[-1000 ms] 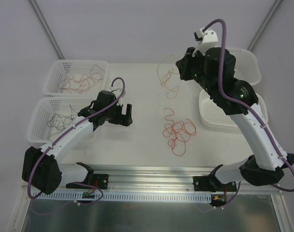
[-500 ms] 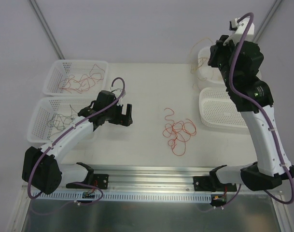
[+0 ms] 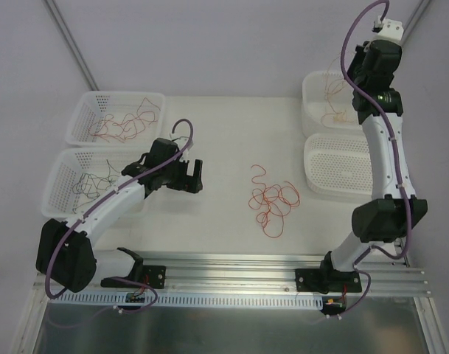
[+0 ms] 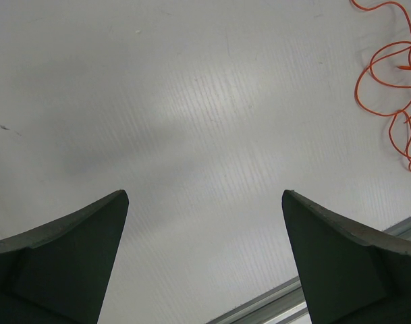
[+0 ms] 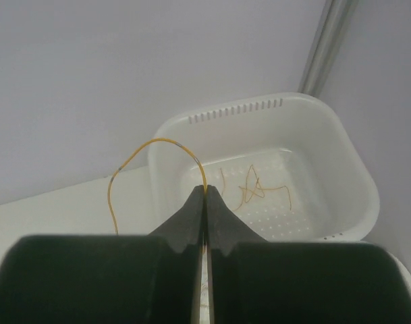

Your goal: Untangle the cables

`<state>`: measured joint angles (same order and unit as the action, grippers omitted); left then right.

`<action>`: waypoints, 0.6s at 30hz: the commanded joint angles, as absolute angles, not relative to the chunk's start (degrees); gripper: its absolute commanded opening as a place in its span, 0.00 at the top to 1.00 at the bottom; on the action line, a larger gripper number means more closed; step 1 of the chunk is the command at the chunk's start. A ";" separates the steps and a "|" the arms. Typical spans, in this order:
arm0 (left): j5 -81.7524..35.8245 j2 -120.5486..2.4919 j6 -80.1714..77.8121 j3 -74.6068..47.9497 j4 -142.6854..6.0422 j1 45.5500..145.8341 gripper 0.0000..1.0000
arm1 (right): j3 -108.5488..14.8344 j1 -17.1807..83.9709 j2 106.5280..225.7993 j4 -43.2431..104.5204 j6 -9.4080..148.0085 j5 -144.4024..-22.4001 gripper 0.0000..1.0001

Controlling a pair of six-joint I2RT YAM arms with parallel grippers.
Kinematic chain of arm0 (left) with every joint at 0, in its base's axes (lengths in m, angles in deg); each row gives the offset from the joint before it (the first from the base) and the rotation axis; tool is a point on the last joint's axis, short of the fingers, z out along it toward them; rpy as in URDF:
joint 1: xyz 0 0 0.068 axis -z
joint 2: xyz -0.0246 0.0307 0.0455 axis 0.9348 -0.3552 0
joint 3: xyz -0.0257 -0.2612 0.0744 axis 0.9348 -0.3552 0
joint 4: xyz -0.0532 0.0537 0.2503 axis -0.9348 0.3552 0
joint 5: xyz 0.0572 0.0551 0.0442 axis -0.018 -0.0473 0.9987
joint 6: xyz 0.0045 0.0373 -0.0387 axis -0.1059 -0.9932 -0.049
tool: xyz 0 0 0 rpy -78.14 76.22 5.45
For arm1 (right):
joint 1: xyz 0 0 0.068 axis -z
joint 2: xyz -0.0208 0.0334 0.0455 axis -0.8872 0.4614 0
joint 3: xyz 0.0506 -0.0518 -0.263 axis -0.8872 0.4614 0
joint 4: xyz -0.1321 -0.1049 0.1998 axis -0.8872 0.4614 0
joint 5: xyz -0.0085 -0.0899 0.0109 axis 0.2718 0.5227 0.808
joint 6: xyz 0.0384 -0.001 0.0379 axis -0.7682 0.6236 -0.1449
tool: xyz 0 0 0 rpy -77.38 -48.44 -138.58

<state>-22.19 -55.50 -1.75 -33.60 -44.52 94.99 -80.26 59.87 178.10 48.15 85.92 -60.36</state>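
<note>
A tangle of red and orange cables (image 3: pixel 272 203) lies on the table's middle; its edge shows in the left wrist view (image 4: pixel 387 74). My right gripper (image 3: pixel 359 74) is raised over the far right white basket (image 3: pixel 312 87). It is shut on a pale yellow cable (image 5: pixel 151 142), which loops out left of the fingertips (image 5: pixel 205 189) and hangs down into the basket (image 3: pixel 335 110). More yellow cable (image 5: pixel 256 189) lies on that basket's floor. My left gripper (image 3: pixel 187 175) is open and empty, low over bare table left of the tangle, its fingers (image 4: pixel 77 250) wide apart.
A far left basket (image 3: pixel 80 118) holds orange and red cables. A near left basket (image 3: pixel 58 184) holds thin black cables. A white basket (image 3: pixel 342 166) stands at the near right. A metal rail (image 4: pixel 272 304) runs along the table's front edge.
My right arm has swung from the table's back middle to the right and down, carrying the yellow cable over the far right basket. The left arm has not moved.
</note>
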 commanded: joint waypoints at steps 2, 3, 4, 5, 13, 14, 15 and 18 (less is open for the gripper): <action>-22.18 -56.57 -3.18 -33.91 -45.74 94.68 0.01 | -88.97 64.27 187.54 41.30 85.08 -63.80 0.98; -22.00 -56.57 -3.27 -34.08 -45.83 94.68 0.01 | -90.56 64.89 191.22 40.77 85.08 -64.07 0.98; -21.91 -56.92 -3.35 -34.08 -45.83 94.68 0.01 | -91.88 65.77 193.52 39.46 85.25 -63.98 0.97; -21.82 -57.18 -3.44 -34.17 -45.74 94.68 0.01 | -94.77 66.21 195.37 38.93 85.43 -63.98 0.98; -23.49 -59.82 -3.44 -33.64 -45.83 94.59 0.01 | -100.08 69.20 207.25 35.49 82.80 -61.61 0.46; -23.67 -59.91 -3.27 -33.56 -45.74 94.68 0.01 | -99.11 69.20 206.64 35.41 82.27 -61.61 0.38; -23.93 -60.00 -3.27 -33.55 -45.74 94.68 0.01 | -96.41 69.20 205.85 35.32 82.01 -62.48 0.31; -24.54 -59.74 -2.92 -33.47 -45.74 94.68 0.01 | -92.00 69.03 201.46 35.67 81.39 -64.94 0.13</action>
<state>-22.41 -60.00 -2.13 -33.62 -44.52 94.99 -93.92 69.46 208.26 39.26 82.77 -62.61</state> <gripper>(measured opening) 0.992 0.838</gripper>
